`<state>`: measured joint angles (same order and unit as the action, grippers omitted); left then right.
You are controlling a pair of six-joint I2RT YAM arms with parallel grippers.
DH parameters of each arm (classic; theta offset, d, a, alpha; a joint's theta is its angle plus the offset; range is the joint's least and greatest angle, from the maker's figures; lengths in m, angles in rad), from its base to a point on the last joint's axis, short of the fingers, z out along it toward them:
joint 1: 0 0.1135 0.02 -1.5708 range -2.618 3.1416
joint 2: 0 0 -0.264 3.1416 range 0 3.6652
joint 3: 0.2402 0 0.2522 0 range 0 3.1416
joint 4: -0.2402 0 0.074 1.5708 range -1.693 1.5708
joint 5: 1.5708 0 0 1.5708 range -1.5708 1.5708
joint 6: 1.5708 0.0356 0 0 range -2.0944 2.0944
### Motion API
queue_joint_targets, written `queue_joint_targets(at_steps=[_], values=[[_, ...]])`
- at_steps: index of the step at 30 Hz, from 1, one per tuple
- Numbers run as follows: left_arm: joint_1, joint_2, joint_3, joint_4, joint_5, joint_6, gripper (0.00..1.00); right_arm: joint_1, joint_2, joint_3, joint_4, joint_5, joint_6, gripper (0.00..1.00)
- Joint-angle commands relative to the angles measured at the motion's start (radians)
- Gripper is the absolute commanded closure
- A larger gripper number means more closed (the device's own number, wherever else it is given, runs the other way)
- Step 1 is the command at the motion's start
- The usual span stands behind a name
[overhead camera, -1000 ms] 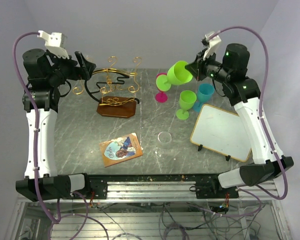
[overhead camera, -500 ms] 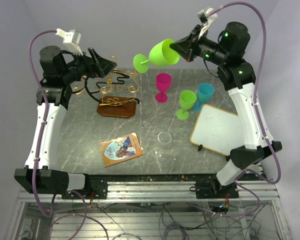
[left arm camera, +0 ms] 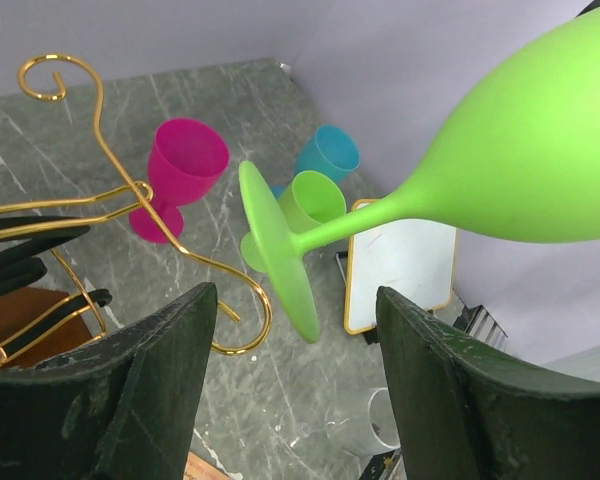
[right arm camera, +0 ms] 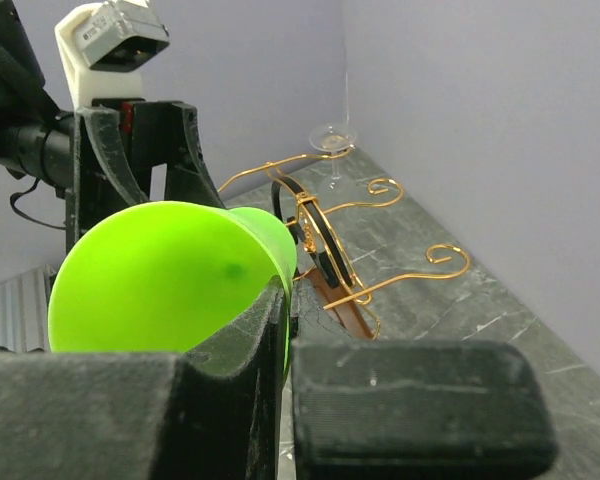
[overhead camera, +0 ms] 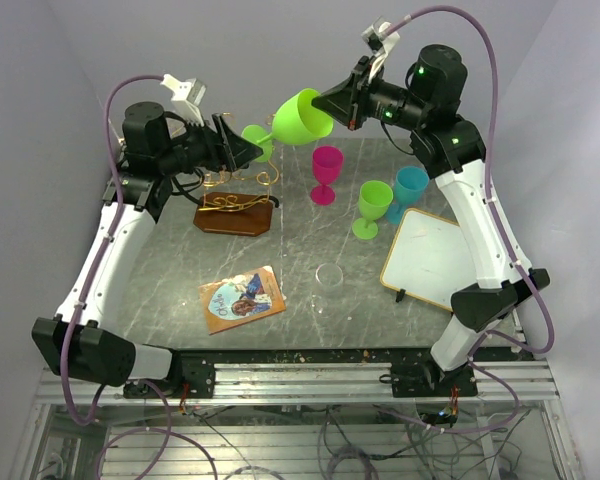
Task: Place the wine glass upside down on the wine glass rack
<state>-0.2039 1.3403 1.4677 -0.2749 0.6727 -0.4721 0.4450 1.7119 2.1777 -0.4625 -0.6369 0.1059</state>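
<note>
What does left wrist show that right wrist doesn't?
Left wrist only: the stem and foot of the green wine glass, held sideways in front of the open left gripper. Behind it stand the pink goblet, blue goblet, small green goblet and whiteboard.
Right wrist only: the right gripper pinching the glass's rim, and the left arm's wrist camera.
Both: the green wine glass and the gold rack. The glass is not yet on it.

Wine glass [overhead camera: 302, 117]: I log it sideways in the air, rim between the fingers of my right gripper [overhead camera: 332, 103], foot just ahead of my left gripper [overhead camera: 248, 150]. Wine glass rack [overhead camera: 235, 212]: on the table [overhead camera: 170, 265], under the left fingers. Goblets [overhead camera: 372, 205]: on the table, below the right fingers.
</note>
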Motion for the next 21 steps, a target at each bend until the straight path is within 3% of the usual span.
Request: queue_joint_targets(at_steps=[1, 10, 16, 21], values=[[-0.009, 0.002, -0.024, 0.043, -0.001, -0.024, 0.28, 0.001, -0.024, -0.009, 0.034, -0.01, 0.017, 1.0], [-0.013, 0.008, -0.047, 0.083, 0.029, -0.051, 0.59, 0.001, -0.044, -0.043, 0.038, 0.004, 0.0, 1.0], [-0.014, 0.009, -0.055, 0.1, 0.03, -0.059, 0.68, 0.001, -0.046, -0.049, 0.041, -0.013, 0.007, 1.0], [-0.014, 0.009, -0.056, 0.111, 0.039, -0.067, 0.86, 0.001, -0.047, -0.054, 0.04, -0.015, 0.002, 1.0]])
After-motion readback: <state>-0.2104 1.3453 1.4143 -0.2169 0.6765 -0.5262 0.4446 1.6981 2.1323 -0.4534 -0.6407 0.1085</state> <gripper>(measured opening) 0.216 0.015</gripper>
